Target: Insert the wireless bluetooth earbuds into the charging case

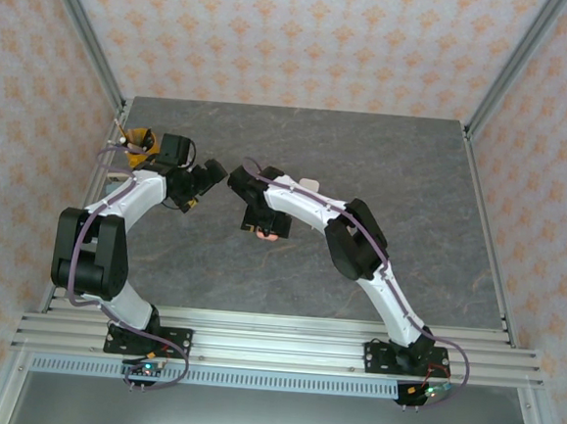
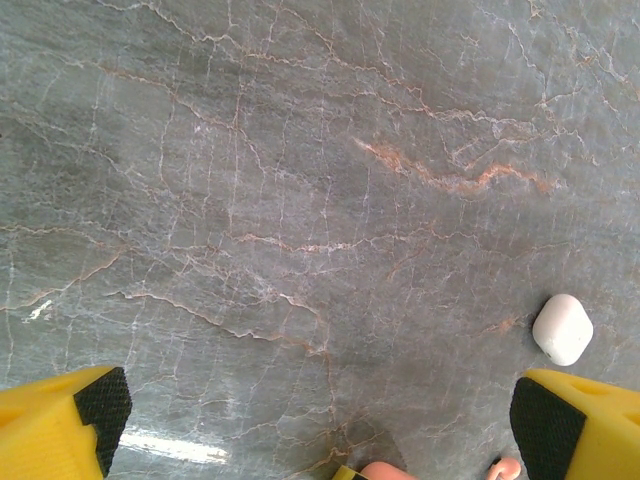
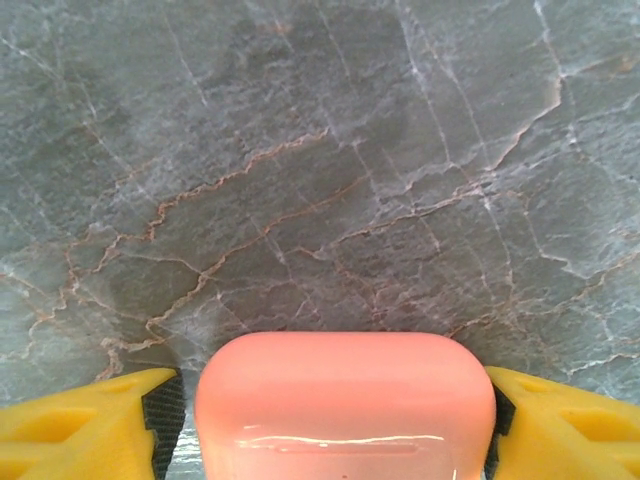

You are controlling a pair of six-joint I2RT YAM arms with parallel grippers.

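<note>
Left gripper is hovering over bare table, jaws spread wide, holding nothing. It is sitting off to the side, likely leaving room for the other arm. Low on the right of the left wrist view, a white rounded piece is lying on the table, probably a second case, closed. At that view's bottom edge a pink hooked bit is poking in. It is possibly an earbud, but too cropped to be sure.

Further right, near mid-table, right gripper is straddling the pink case, one jaw on each flank. The right jaw is looking flush against it and the left is showing a sliver of gap, so I can't tell if it's actually clamping. The case is lying flat on the table, lid seemingly down. My read is that this arm is bracketing the case to pin it steady. The lid is still needing opening before any bud goes in, and nothing is looking inserted yet.
</note>
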